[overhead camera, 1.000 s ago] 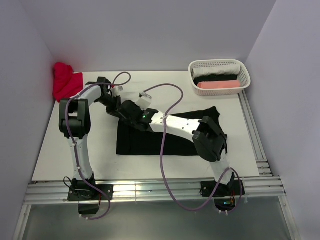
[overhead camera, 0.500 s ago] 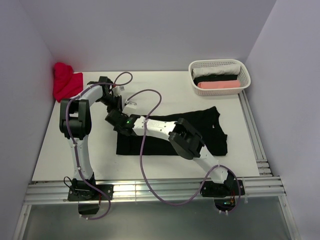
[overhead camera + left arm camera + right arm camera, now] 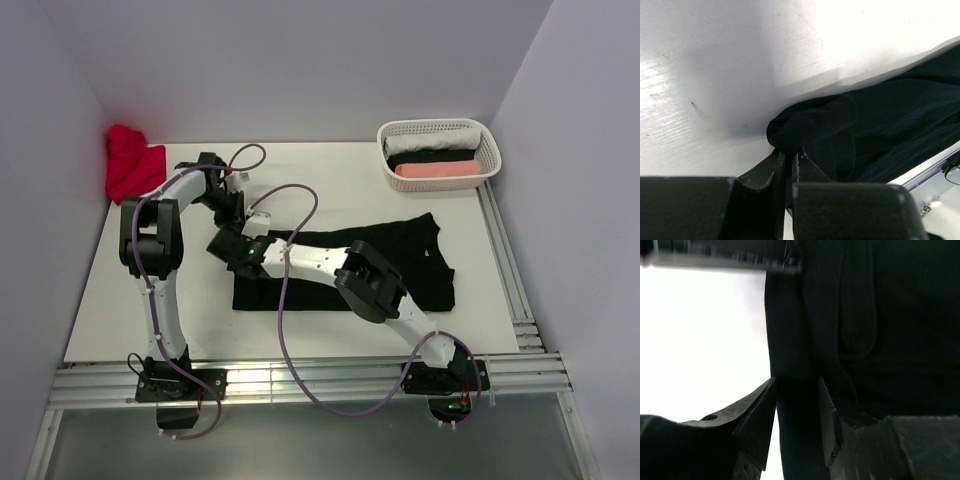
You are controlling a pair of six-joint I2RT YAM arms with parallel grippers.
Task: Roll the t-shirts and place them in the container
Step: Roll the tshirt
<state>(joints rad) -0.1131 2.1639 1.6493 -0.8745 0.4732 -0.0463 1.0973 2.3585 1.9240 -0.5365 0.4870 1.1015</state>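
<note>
A black t-shirt (image 3: 400,262) lies spread flat in the middle of the table. My left gripper (image 3: 237,210) is at its far left corner, and in the left wrist view (image 3: 790,151) its jaws are shut on a bunched fold of the black cloth (image 3: 850,130). My right gripper (image 3: 222,244) reaches across to the shirt's left edge, just in front of the left gripper. In the right wrist view (image 3: 796,390) its jaws stand a little apart with a band of the black cloth (image 3: 875,315) filling the gap. No label shows.
A red t-shirt (image 3: 130,165) is heaped in the far left corner. A white lattice basket (image 3: 436,125) at the far right holds white, black and pink (image 3: 437,170) rolls. Metal rails (image 3: 300,380) run along the near and right table edges.
My right arm has lowered its gripper at the shirt's left edge. The left gripper has stayed at the far left corner.
</note>
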